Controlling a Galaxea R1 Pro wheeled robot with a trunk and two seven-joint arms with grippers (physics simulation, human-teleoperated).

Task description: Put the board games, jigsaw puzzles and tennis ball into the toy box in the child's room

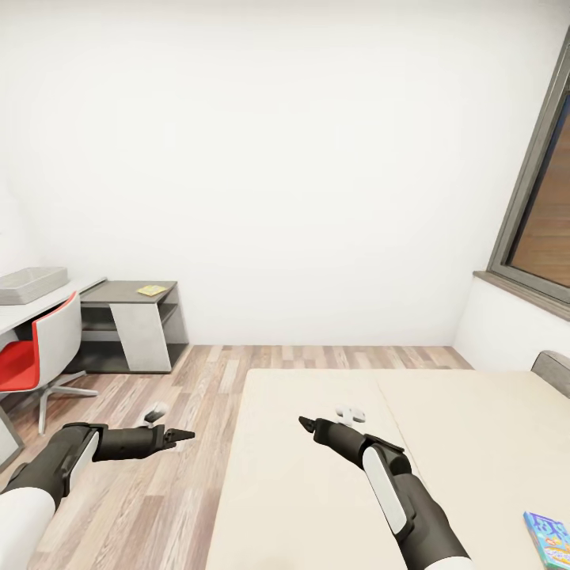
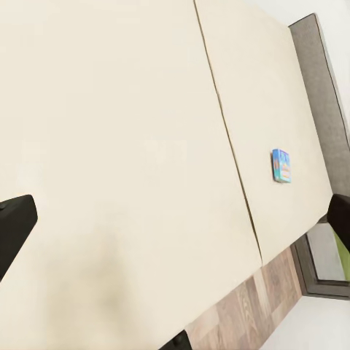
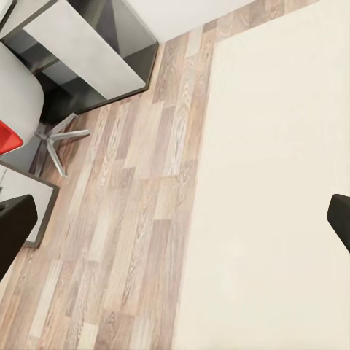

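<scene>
Head cam: I've got the bed [image 1: 396, 459] in front, a blue board game [image 1: 549, 537] on its near right corner, the toy box [image 1: 32, 283] on the table [image 1: 24, 313] far left. Both wrist cams: left gripper [image 2: 175, 219] and right gripper [image 3: 175, 219] spread wide, holding nothing.

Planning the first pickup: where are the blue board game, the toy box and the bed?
blue board game [image 1: 548, 536], head view, printed lid.
toy box [image 1: 32, 284], head view, grey side wall.
bed [image 1: 317, 475], head view, bare mattress.

no readable text, board game [image 1: 549, 537] print illegible
</scene>
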